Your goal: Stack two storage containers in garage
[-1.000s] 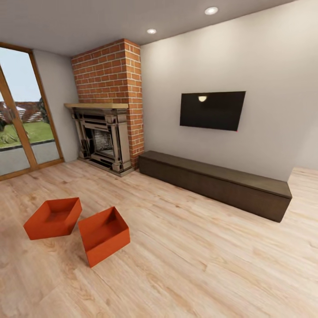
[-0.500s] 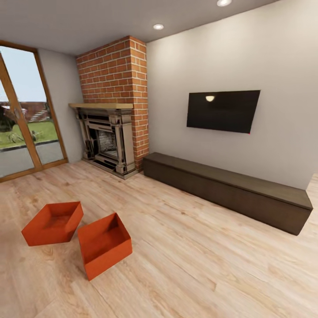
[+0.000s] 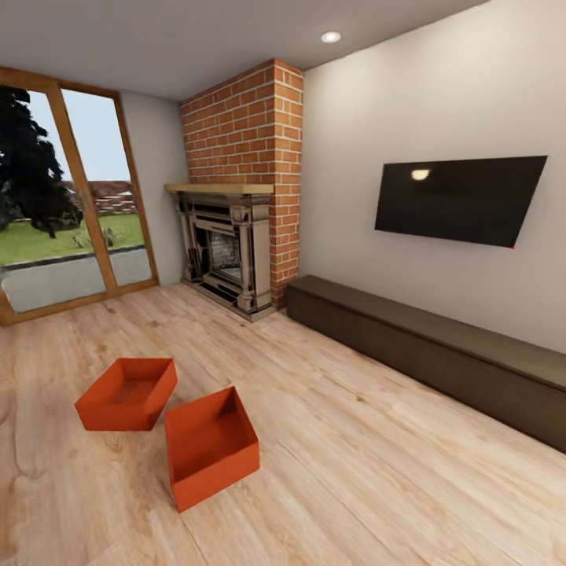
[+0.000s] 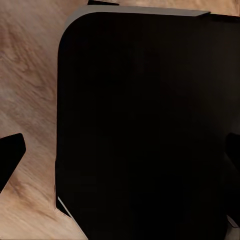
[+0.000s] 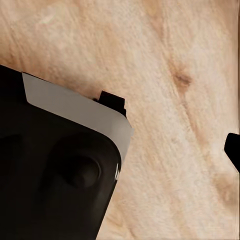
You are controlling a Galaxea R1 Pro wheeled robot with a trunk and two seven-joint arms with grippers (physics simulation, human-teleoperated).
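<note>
Two containers are sitting on the wood floor (image 3: 377, 440) of the living room, well ahead of the robot in the head view. The far container (image 3: 128, 393) is lying flat with its open top up; the near container (image 3: 211, 446) is just beside it, turned at an angle, with one corner almost touching its neighbour. Behind them a brick fireplace (image 3: 240, 196) is standing between glass doors (image 3: 71, 204) and a wall carrying a dark TV (image 3: 458, 199) above a long low bench (image 3: 440, 354).

In the left wrist view a dark robot body (image 4: 145, 125) is blocking most of the frame, with planks showing beside it. In the right wrist view a dark, grey-edged body (image 5: 60, 170) is covering one side over the planks. Whether either pair of fingers is spread or pressed together, I cannot tell; no container is lying near them.
</note>
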